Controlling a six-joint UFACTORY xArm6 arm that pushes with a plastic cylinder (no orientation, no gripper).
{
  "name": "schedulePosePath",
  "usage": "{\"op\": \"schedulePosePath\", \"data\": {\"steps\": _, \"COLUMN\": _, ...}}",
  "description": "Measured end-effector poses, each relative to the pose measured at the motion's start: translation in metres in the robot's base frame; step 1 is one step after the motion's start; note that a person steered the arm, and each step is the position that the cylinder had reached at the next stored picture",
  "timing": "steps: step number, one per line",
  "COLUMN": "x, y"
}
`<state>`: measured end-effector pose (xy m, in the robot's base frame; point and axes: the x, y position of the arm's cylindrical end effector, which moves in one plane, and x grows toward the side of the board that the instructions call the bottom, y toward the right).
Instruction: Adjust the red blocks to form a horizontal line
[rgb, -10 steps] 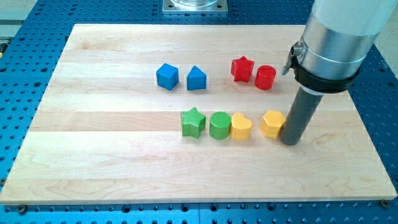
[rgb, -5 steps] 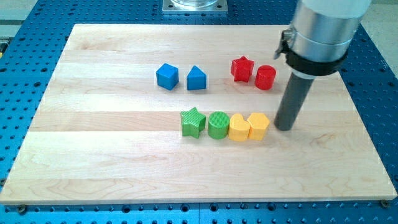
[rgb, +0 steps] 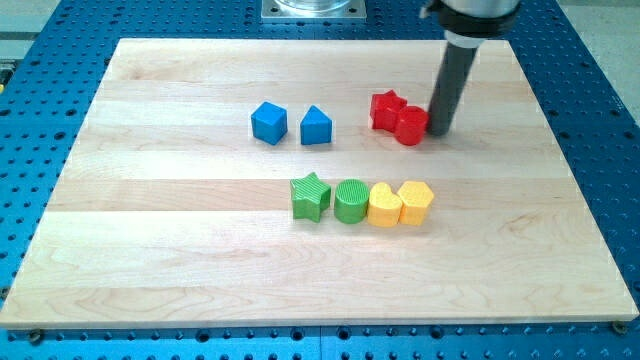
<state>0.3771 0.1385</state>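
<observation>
Where blue pegboard frames the wooden board (rgb: 150, 250), my tip (rgb: 438, 131) against the red cylinder (rgb: 410, 127); no hand.

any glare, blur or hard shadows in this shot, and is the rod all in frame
Camera view: even, soft light, no glare on the wooden board; blocks cast only faint shadows. The red cylinder looks sharp, but my tip shows some motion blur. The rod is all in frame; only the arm above it is cut off at the view's top.
</observation>
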Motion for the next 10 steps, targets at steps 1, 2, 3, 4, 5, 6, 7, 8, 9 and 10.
{"op": "schedulePosePath", "data": {"steps": 1, "x": -0.003, "y": -0.011}}
{"op": "schedulePosePath", "data": {"steps": 2, "x": -0.029, "y": 0.010}}
{"op": "schedulePosePath", "data": {"steps": 3, "x": -0.050, "y": 0.012}}
{"op": "schedulePosePath", "data": {"steps": 4, "x": -0.050, "y": -0.032}}
{"op": "schedulePosePath", "data": {"steps": 5, "x": -0.050, "y": -0.075}}
{"op": "schedulePosePath", "data": {"steps": 6, "x": -0.050, "y": -0.081}}
{"op": "schedulePosePath", "data": {"steps": 7, "x": -0.050, "y": -0.077}}
{"op": "schedulePosePath", "data": {"steps": 8, "x": -0.045, "y": -0.077}}
{"op": "schedulePosePath", "data": {"steps": 9, "x": -0.044, "y": -0.077}}
{"op": "schedulePosePath", "data": {"steps": 10, "x": -0.041, "y": -0.077}}
